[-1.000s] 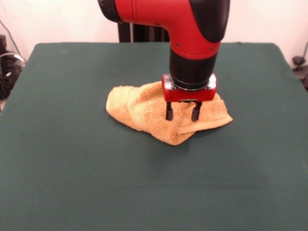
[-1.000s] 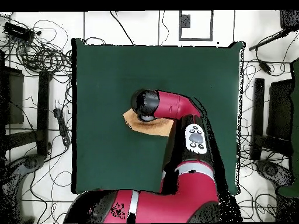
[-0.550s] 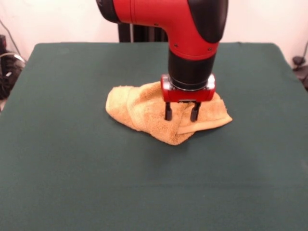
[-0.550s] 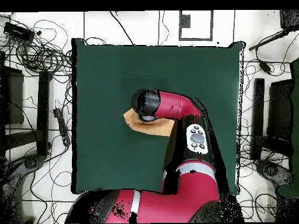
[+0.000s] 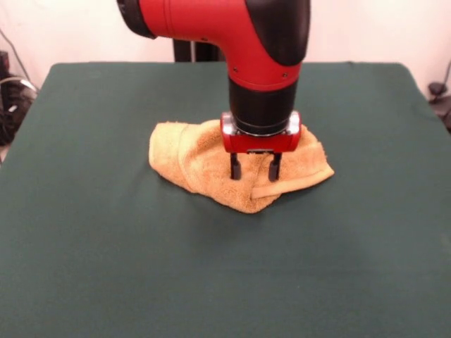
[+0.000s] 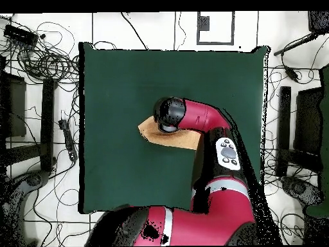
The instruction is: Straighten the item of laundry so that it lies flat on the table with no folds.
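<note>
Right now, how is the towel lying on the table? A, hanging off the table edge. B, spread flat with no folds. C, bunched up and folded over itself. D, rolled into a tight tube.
C: the towel sits in a rumpled heap mid-table, with a hemmed edge folded over under the open gripper.

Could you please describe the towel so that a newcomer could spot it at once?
Start at the dark green table; near its middle, right under the gripper, lies the towel. It is the only yellow-orange thing there, a crumpled terry cloth folded over itself.
</note>
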Controlling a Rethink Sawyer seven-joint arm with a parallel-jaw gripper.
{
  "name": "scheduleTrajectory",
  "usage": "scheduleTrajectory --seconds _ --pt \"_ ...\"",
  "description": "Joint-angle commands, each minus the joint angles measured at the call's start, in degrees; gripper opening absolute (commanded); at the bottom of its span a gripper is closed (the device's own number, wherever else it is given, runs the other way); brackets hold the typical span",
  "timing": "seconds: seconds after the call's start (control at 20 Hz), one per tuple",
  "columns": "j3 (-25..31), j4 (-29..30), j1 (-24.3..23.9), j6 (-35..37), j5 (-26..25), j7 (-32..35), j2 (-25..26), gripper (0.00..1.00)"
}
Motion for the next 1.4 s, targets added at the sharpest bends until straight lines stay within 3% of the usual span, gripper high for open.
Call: scheduleTrajectory --seconds 0.05,1.05,1.2,1.4 --pt "4.6 1.4 -1.6 1.0 -3.0 -0.6 0.1 1.00" --pt "4.9 2.1 -1.6 0.6 -3.6 -0.9 -0.4 1.00" --pt "5.2 7.1 -2.0 -2.0 -4.1 -1.0 -3.0 1.00" --pt "5.1 21.2 -4.1 -8.2 -5.3 -0.5 -11.0 1.00"
